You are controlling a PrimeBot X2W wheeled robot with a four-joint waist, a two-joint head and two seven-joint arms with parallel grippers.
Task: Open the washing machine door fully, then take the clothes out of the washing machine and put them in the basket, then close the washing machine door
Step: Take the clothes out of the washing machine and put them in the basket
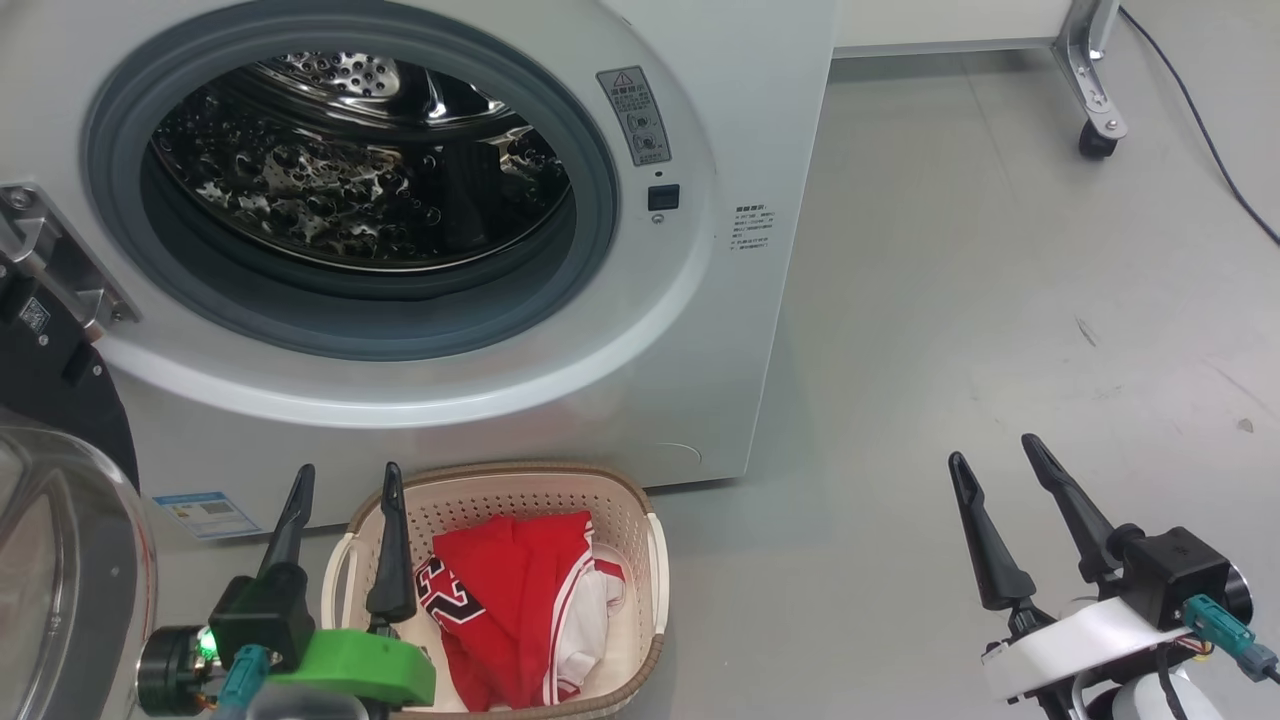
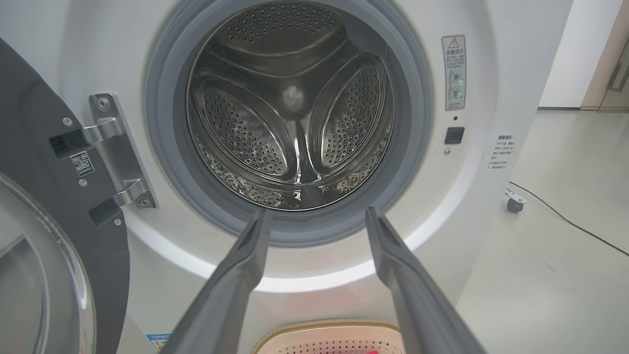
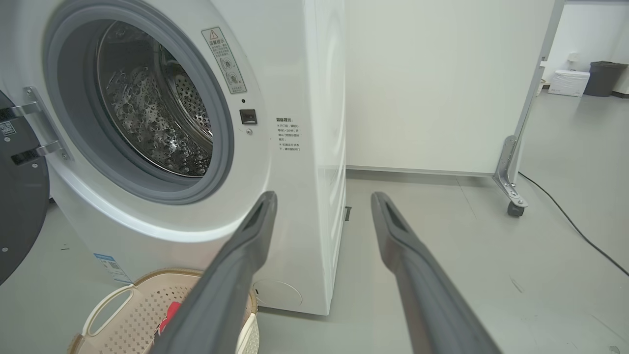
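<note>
Clothes (image 1: 510, 590) in basket (image 1: 520, 472) beside washing machine (image 1: 760, 200), door (image 1: 70, 400) wide open

I count: 1 washing machine (image 1: 760, 300), 1 door (image 1: 60, 400), 1 basket (image 1: 520, 470), 1 clothes heap (image 1: 510, 590), my 2 grippers: left gripper (image 1: 348, 468), right gripper (image 1: 992, 447).

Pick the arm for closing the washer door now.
Left. The clothes sit in the basket and the drum looks empty. The open door hangs at the robot's left, beside the open left gripper; the right gripper is over floor on the other side.
</note>
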